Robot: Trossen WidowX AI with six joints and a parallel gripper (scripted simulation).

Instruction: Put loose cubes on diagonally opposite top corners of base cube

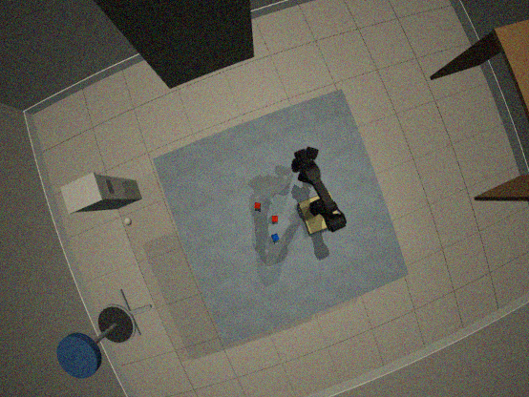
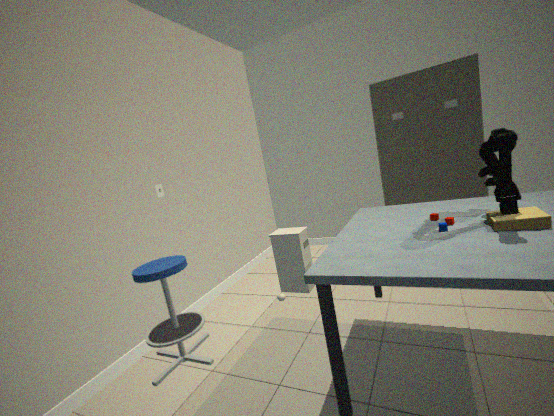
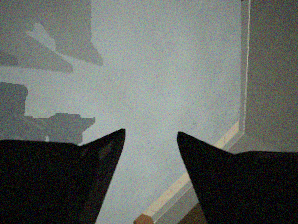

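One red cube (image 1: 257, 206) (image 2: 434, 217) stands on the blue-grey table top. A second red cube (image 1: 274, 219) (image 2: 449, 220) stands nearer the arm's base. A blue cube (image 1: 275, 238) (image 2: 443, 227) stands close to the second red cube, with bare table between them. All three are apart, with nothing stacked. No mark shows which cube is fixed. My gripper (image 2: 483, 178) (image 3: 151, 134) is raised high above the table, away from the cubes. Its fingers are partly open with nothing between them. No cube shows in the wrist view.
The arm stands on a yellow block (image 1: 310, 226) (image 2: 532, 220) to the right of the cubes. The table (image 1: 306, 296) (image 2: 380, 260) carries the arm's shadows around the cubes. A blue stool (image 1: 78, 355) (image 2: 160, 269) and a white cabinet (image 1: 81, 193) (image 2: 291, 265) stand on the floor beyond the table.
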